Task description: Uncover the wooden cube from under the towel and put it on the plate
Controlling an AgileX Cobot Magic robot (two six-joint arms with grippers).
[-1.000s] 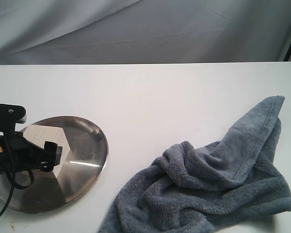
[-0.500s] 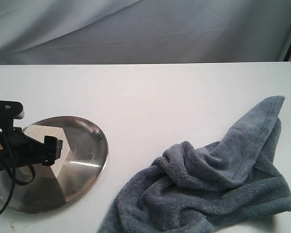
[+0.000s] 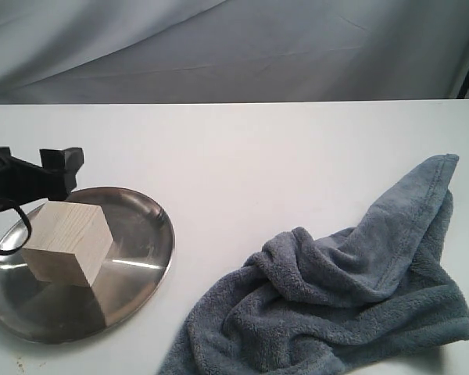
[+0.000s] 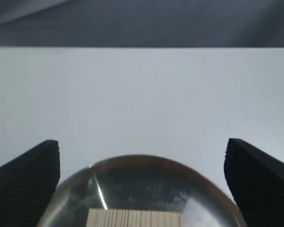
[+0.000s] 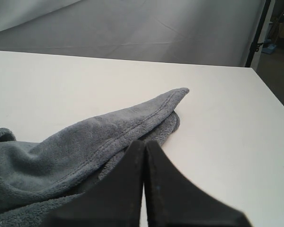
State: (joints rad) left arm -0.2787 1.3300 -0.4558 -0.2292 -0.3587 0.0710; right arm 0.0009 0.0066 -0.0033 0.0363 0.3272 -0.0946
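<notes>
The wooden cube (image 3: pixel 66 242) rests on the shiny steel plate (image 3: pixel 150 251) at the left, with one corner toward the camera. My left gripper (image 3: pixel 60 166) hangs above and behind the cube, open and holding nothing. In the left wrist view its gripper (image 4: pixel 142 146) has both jaws spread wide, with the plate (image 4: pixel 146 184) and the cube's top edge (image 4: pixel 135 218) below. The grey-blue towel (image 3: pixel 336 301) lies crumpled at the right. My right gripper (image 5: pixel 144 144) is shut and empty over the towel (image 5: pixel 85 142); the exterior view does not show it.
A white table (image 3: pixel 258 156) carries everything, with a grey fabric backdrop (image 3: pixel 234 47) behind it. The table's right edge (image 5: pixel 270 94) runs well away from the towel's far corner.
My left gripper has let go of the cube and risen up and back from it. The cube stays on the plate. The towel has not moved.
</notes>
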